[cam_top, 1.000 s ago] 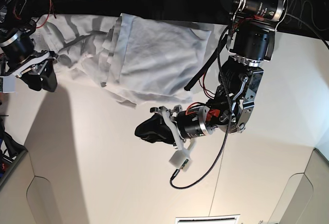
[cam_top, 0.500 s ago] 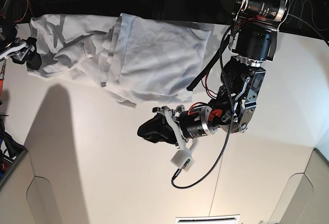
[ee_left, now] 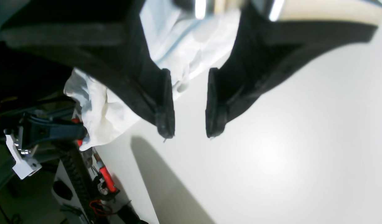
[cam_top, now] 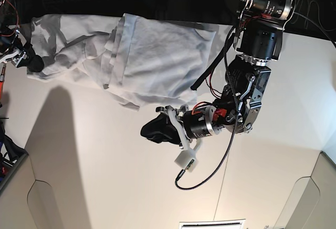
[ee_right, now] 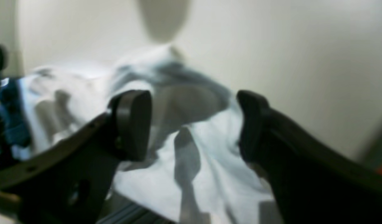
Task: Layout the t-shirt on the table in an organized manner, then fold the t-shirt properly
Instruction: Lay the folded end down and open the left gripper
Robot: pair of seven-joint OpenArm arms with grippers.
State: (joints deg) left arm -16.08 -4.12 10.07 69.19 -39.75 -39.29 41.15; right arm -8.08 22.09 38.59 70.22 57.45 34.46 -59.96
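T-shirt (cam_top: 136, 50): I see it crumpled at desk (cam_top: 105, 160) far edge.
L claw (ee_left: 186, 115): jaws apart, empty, just off shirt hem.
R claw (ee_right: 194, 124): wide apart, empty, over shirt's end.

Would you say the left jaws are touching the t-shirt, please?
Apart. The left wrist view shows the left gripper open over bare table, the t-shirt lying behind it.

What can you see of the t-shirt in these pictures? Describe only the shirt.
The t-shirt is plain white, soft-looking cloth, creased and bunched. It lies along the far edge of the table, one part folded over into a flatter panel, the rest rumpled toward the right gripper. That gripper stands at its end with open jaws; whether it touches is unclear. The left gripper is apart from it.
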